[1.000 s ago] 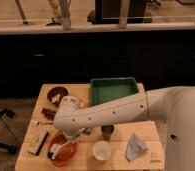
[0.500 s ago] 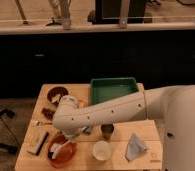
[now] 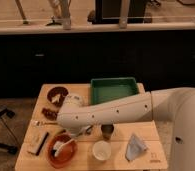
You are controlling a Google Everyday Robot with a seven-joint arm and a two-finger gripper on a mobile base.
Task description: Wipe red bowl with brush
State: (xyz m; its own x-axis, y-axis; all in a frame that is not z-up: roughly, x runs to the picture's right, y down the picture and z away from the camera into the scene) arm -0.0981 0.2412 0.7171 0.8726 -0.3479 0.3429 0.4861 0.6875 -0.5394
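— Pale wood, slatted: the table [image 3: 146, 131] is the biggest thing we see, with a dark cabinet front behind its far edge and bare floor off its left side.

— And the white arm [image 3: 126, 111] crosses it from the right, smooth and rounded, its bend over the left half. We find open room on the right front, between the white cup [image 3: 101, 150] and the table's right edge, save for a crumpled grey-blue cloth [image 3: 136, 148].

— The green tray [image 3: 113, 92], rectangular with raised walls, sits at the far edge, right of the middle. The red bowl [image 3: 66, 154], round, shallow and glossy, sits at the front left, close to the near edge.

— We see a dark brown bowl [image 3: 57, 95] at the far left, and a flat black bar tool [image 3: 42, 143] lying just left of the red bowl.

— A small dark cup [image 3: 107, 131] stands behind the white one, apart from it.

— The brush [image 3: 63, 144] lies inside the red bowl, its white head low at the left. Its long axis runs from lower left to upper right, the slim pale handle rising toward the gripper [image 3: 81, 133].

— That gripper hangs under the arm's bend, just above the bowl's far right rim. Whether it clasps the handle, we cannot tell.
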